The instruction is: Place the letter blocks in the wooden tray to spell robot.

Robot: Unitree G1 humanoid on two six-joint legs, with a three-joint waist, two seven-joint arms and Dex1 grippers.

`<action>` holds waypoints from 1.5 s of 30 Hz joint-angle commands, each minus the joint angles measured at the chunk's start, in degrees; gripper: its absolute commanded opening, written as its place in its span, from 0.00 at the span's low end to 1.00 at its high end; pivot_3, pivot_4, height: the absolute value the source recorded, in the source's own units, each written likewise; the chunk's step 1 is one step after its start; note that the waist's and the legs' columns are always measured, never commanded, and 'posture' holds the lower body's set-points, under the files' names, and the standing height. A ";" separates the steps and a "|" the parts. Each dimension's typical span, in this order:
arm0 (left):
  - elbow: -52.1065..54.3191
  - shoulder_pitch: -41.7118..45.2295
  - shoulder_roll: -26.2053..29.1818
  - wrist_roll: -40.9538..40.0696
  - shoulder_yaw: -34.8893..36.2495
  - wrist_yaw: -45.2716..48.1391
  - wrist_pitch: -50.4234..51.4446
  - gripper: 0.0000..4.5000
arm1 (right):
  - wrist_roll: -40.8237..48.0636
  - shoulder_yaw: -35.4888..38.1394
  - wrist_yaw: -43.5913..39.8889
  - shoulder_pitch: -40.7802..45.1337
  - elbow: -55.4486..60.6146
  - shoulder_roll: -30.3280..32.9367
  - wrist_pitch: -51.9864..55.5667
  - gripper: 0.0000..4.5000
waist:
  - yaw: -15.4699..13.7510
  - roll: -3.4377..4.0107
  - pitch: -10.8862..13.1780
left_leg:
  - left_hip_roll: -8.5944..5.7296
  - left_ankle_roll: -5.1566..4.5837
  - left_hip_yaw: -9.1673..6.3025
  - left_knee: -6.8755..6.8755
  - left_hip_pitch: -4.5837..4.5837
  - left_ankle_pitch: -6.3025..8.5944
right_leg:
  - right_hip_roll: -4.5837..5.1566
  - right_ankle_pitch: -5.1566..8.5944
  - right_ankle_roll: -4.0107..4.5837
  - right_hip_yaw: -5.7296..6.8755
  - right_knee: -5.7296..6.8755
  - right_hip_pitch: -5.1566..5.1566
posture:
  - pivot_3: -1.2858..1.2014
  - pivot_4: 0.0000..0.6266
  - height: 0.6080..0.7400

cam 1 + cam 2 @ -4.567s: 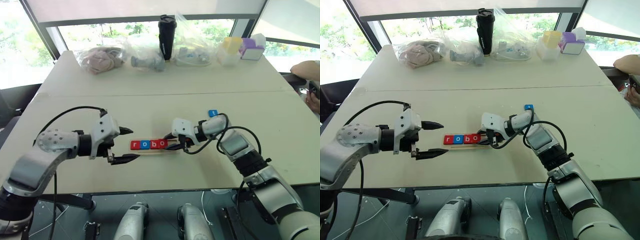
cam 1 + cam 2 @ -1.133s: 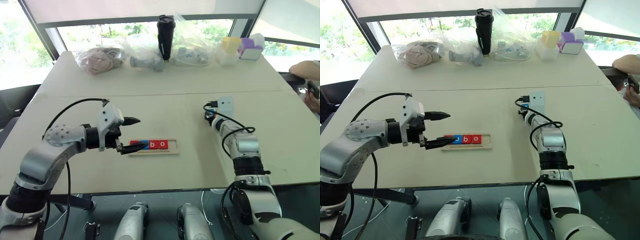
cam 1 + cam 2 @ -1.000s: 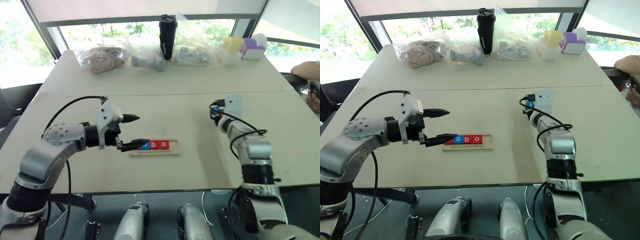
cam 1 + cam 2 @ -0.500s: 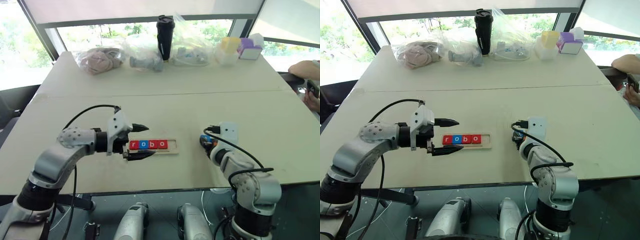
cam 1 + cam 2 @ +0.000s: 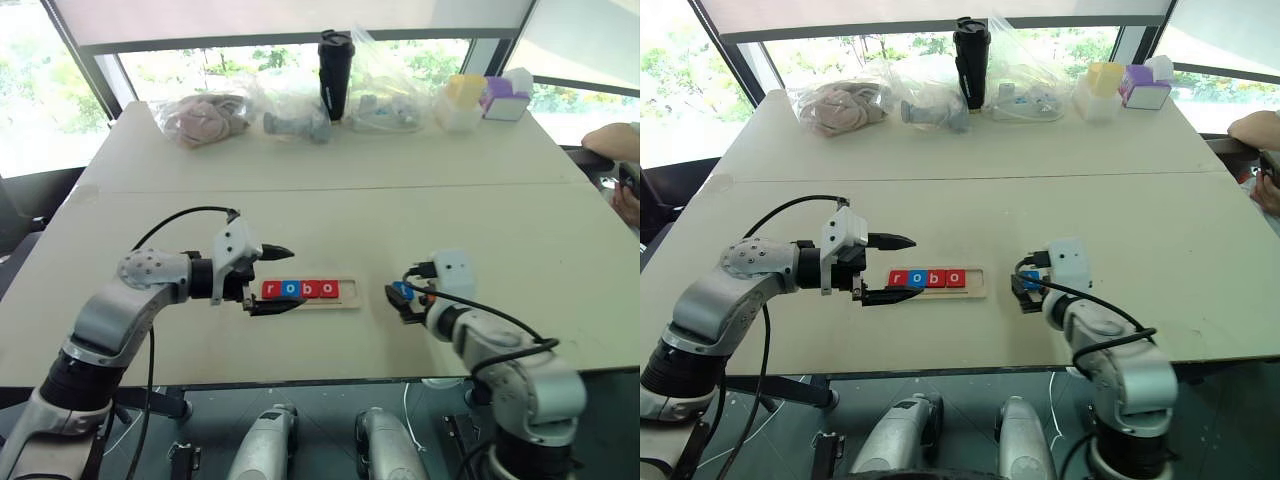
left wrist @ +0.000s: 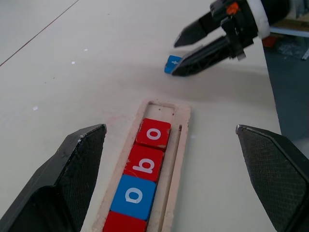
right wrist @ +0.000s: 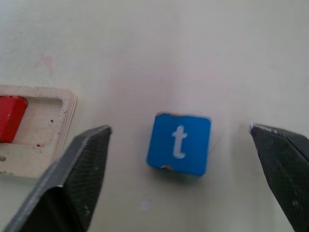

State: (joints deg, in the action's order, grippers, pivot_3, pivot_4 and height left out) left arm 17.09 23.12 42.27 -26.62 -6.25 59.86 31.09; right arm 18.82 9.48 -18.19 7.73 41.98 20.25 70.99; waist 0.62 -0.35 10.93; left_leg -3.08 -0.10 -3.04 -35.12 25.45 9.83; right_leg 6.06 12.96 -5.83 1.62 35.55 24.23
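Note:
The wooden tray [image 5: 348,292] lies mid-table holding four letter blocks [image 5: 300,290] that read r, o, b, o, with its right end slot bare [image 7: 44,120]. My left gripper [image 5: 295,279] is open, its fingers straddling the tray's left end. The blue t block [image 7: 179,143] lies flat on the table just right of the tray, also seen as the t block [image 5: 400,291]. My right gripper [image 7: 178,130] is open, one finger on each side of the t block and neither pressing it.
Along the table's far edge stand a black tumbler [image 5: 335,60], several plastic bags [image 5: 290,110], and a yellow box [image 5: 463,90] beside a purple box [image 5: 505,100]. A person's arm [image 5: 610,140] rests at the right edge.
My right gripper has come back from the far right with the t block, stopped beside the tray's right end and opened. The left gripper has settled around the tray's left end.

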 commanded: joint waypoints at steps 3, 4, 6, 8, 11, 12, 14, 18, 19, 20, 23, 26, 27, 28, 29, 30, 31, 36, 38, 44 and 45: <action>1.23 -0.12 2.19 -0.42 1.55 1.92 -0.42 1.00 | 5.95 3.10 -28.69 -7.07 -4.30 19.54 -22.23 0.99 | 0.04 -0.06 0.00 | 0.04 -0.15 -0.01 0.07 -0.02 0.04 | -0.02 0.02 -0.04 0.11 -0.22 -0.14 | 0.52 0.24 1.00; 1.38 -0.11 2.56 -0.70 1.75 2.22 -0.21 1.00 | 5.08 2.57 -31.52 -6.65 -8.61 21.82 -26.38 0.99 | 0.12 -0.06 0.00 | 0.04 -0.16 0.00 0.07 -0.02 0.05 | -0.02 0.02 -0.05 0.12 -0.23 -0.13 | 0.52 0.24 1.00; 1.68 -0.09 3.58 -1.05 2.08 3.15 0.00 1.00 | 2.07 -0.66 -36.96 -4.97 -16.66 25.91 -35.20 0.99 | 0.22 -0.09 0.01 | 0.06 -0.17 0.04 0.04 -0.03 0.05 | -0.02 0.00 -0.03 0.10 -0.23 -0.15 | 0.52 0.24 1.00; 2.04 -0.41 4.72 -1.21 2.34 4.29 -0.14 1.00 | -0.15 -4.28 -40.97 -2.78 -22.89 27.88 -41.70 0.99 | 0.12 -0.09 0.01 | 0.06 -0.18 0.08 -0.02 -0.05 0.05 | -0.01 -0.04 0.03 0.10 -0.22 -0.16 | 0.52 0.24 1.00; 2.56 -0.39 5.12 -1.03 3.23 4.32 -1.58 1.00 | -3.20 -8.46 -44.06 2.63 -33.80 27.58 -49.45 0.99 | 0.06 -0.09 0.02 | 0.10 -0.17 0.08 -0.06 -0.06 0.06 | 0.00 -0.07 0.09 0.10 -0.22 -0.17 | 0.52 0.24 1.00; 3.02 -0.24 5.42 -1.30 3.61 4.46 -1.54 1.00 | -4.64 -9.76 -44.58 4.45 -37.26 27.51 -51.98 0.99 | 0.05 -0.10 0.02 | 0.10 -0.16 0.09 -0.06 -0.05 0.06 | 0.04 -0.07 0.09 0.10 -0.22 -0.17 | 0.52 0.24 1.00; 4.04 -0.23 6.31 -0.98 4.11 4.63 -1.74 1.00 | -5.59 -11.35 -46.17 8.23 -43.05 27.20 -54.60 0.99 | -0.07 -0.11 0.03 | 0.09 -0.17 0.10 -0.07 -0.03 0.05 | 0.03 -0.07 0.09 0.09 -0.23 -0.16 | 0.52 0.24 1.00; 5.73 -1.53 7.30 -1.03 4.79 4.42 -1.22 1.00 | -6.44 -12.97 -48.98 13.48 -51.86 26.41 -58.29 0.99 | -0.18 -0.12 0.04 | 0.05 -0.18 0.11 -0.04 0.01 0.05 | 0.05 -0.06 0.05 0.09 -0.24 -0.12 | 0.52 0.24 1.00; 6.00 -1.93 7.48 -1.06 4.95 4.39 -1.18 1.00 | -6.81 -13.35 -49.55 14.22 -53.27 26.24 -59.15 0.99 | -0.18 -0.12 0.04 | 0.04 -0.18 0.10 -0.04 0.01 0.05 | 0.05 -0.06 0.04 0.09 -0.25 -0.13 | 0.52 0.24 1.00; 6.56 -2.54 7.61 -0.91 4.96 4.13 -1.06 1.00 | -7.19 -13.89 -50.24 15.08 -54.66 26.03 -60.06 0.99 | -0.20 -0.11 0.04 | 0.04 -0.18 0.10 -0.03 0.01 0.05 | 0.05 -0.06 0.04 0.09 -0.25 -0.13 | 0.52 0.24 1.00; 7.60 -3.62 7.70 -0.67 5.05 3.51 -0.87 1.00 | -8.11 -15.00 -51.64 16.47 -56.66 25.71 -61.51 0.99 | -0.12 -0.11 0.04 | 0.04 -0.18 0.10 -0.04 0.00 0.04 | 0.04 -0.06 0.04 0.09 -0.21 -0.13 | 0.52 0.24 1.00; 8.57 -4.26 7.45 -0.66 5.14 2.30 -0.19 1.00 | -8.15 -15.58 -52.95 16.61 -57.02 25.51 -62.37 0.99 | -0.13 -0.11 0.04 | 0.04 -0.18 0.10 -0.07 -0.04 0.04 | 0.03 -0.07 0.04 0.08 -0.17 -0.15 | 0.52 0.24 1.00; 8.63 -4.37 7.43 -0.70 5.19 2.11 -0.06 1.00 | -8.21 -15.74 -53.17 16.74 -57.01 25.26 -62.62 0.99 | -0.14 -0.11 0.04 | 0.04 -0.18 0.08 -0.07 -0.05 0.04 | 0.03 -0.07 0.04 0.09 -0.16 -0.16 | 0.52 0.24 1.00; 8.65 -4.44 7.43 -0.74 5.23 2.00 0.01 1.00 | -8.29 -15.84 -53.32 16.85 -57.03 25.08 -62.78 0.99 | -0.13 -0.11 0.04 | 0.04 -0.18 0.09 -0.07 -0.05 0.04 | 0.03 -0.07 0.05 0.09 -0.16 -0.16 | 0.52 0.24 1.00; 8.70 -4.60 7.48 -0.65 5.11 1.87 -0.01 1.00 | -8.45 -15.99 -53.29 17.16 -57.25 24.68 -63.06 0.99 | -0.11 -0.11 0.04 | 0.04 -0.18 0.09 -0.07 -0.06 0.04 | 0.03 -0.07 0.05 0.09 -0.15 -0.17 | 0.52 0.24 1.00; 8.77 -4.80 7.55 -0.51 4.94 1.77 -0.09 1.00 | -8.50 -16.27 -53.65 17.49 -57.39 24.34 -63.20 0.99 | -0.09 -0.11 0.04 | 0.04 -0.18 0.09 -0.07 -0.06 0.04 | 0.02 -0.07 0.04 0.08 -0.15 -0.16 | 0.52 0.24 1.00; 8.72 -4.87 7.60 -0.43 4.79 1.74 -0.16 1.00 | -8.73 -16.61 -53.88 17.87 -57.59 23.96 -63.45 0.99 | -0.07 -0.11 0.04 | 0.04 -0.18 0.09 -0.07 -0.06 0.04 | 0.02 -0.07 0.04 0.08 -0.15 -0.16 | 0.52 0.24 1.00; 7.94 -4.68 7.65 0.02 4.48 1.81 -0.54 1.00 | -9.90 -17.62 -54.52 19.63 -60.01 22.68 -65.43 0.70 | -0.01 -0.11 0.03 | 0.05 -0.18 0.09 -0.07 -0.07 0.04 | -0.02 -0.07 0.04 0.08 -0.10 -0.15 | 0.52 0.24 1.00; 7.69 -5.01 7.76 0.48 4.38 1.83 -0.90 1.00 | -10.17 -17.68 -54.36 20.11 -60.38 22.45 -65.68 0.50 | -0.02 -0.11 0.03 | 0.05 -0.18 0.09 -0.08 -0.07 0.04 | -0.02 -0.07 0.04 0.08 -0.09 -0.15 | 0.52 0.24 1.00; 7.58 -5.91 8.17 0.58 5.19 2.03 -0.95 1.00 | -7.77 -15.92 -53.48 21.21 -53.07 22.97 -59.89 0.27 | -0.06 -0.10 0.04 | 0.05 -0.17 0.09 -0.10 -0.07 0.04 | -0.02 -0.07 0.04 0.06 -0.08 -0.14 | 0.52 0.24 1.00; 7.54 -6.00 8.23 0.57 5.27 2.08 -0.97 1.00 | -7.24 -15.73 -53.20 21.62 -51.14 22.90 -58.16 0.27 | -0.06 -0.10 0.04 | 0.05 -0.17 0.09 -0.10 -0.07 0.04 | -0.02 -0.07 0.04 0.05 -0.05 -0.13 | 0.52 0.24 1.00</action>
State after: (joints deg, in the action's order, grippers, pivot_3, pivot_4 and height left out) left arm 24.11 17.11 49.74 -25.91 -2.56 61.83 30.84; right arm 9.62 -8.18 -71.81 27.44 -13.96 42.76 10.55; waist 0.56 -0.45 10.96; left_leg -3.04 -0.27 -2.95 -35.21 25.38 9.87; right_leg 6.04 12.89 -5.79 1.66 35.53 24.12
